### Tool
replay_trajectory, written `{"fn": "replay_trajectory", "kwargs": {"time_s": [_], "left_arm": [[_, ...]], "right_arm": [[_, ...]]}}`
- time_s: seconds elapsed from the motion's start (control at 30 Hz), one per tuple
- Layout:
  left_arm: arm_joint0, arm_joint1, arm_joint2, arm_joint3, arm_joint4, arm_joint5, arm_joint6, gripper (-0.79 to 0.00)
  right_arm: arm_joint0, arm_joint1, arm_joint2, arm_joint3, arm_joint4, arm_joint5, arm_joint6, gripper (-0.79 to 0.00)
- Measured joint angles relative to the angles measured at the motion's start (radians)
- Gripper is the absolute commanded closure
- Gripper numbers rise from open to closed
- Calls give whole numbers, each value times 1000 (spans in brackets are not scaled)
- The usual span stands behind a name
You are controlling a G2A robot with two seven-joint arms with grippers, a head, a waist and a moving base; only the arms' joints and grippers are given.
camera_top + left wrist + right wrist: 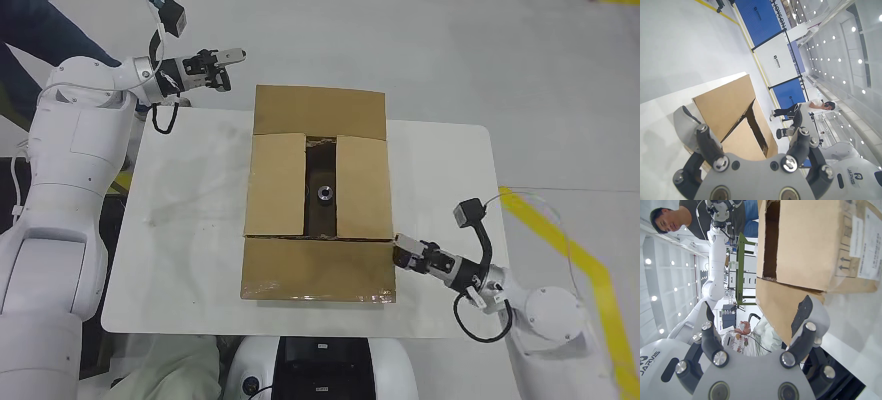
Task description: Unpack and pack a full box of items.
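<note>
Currently, the cardboard box [275,185] is seen upright at the middle of the white table [190,220], its top partly open. The far flap [320,105] and near flap [315,268] are folded outward. The two inner flaps [362,188] are laid nearly flat, with a dark gap left between them. A small round item [324,193] is seen in that gap, inside the box.

The left gripper [230,56] is held beyond the table's far edge, toward the left corner and well apart from the box. Its fingers are spread wide and nothing is held.

The right gripper [400,249] is placed at the box's near-right corner with its fingers spread. The near flap's right edge is seen between them, with one pad [802,313] just beside the cardboard. Contact cannot be told.
</note>
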Motion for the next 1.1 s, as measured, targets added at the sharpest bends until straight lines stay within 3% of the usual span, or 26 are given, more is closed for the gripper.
{"fn": "replay_trajectory", "kwargs": {"time_s": [0.43, 0.73, 1.1], "left_arm": [[0, 0, 0, 0, 0, 0, 0, -785], [0, 0, 0, 0, 0, 0, 0, -785], [0, 0, 0, 0, 0, 0, 0, -785]], "right_arm": [[11, 14, -37, 104, 13, 20, 30, -785], [-14, 26, -51, 96, 108, 38, 123, -785], [5, 34, -52, 99, 315, -38, 199, -785]]}}
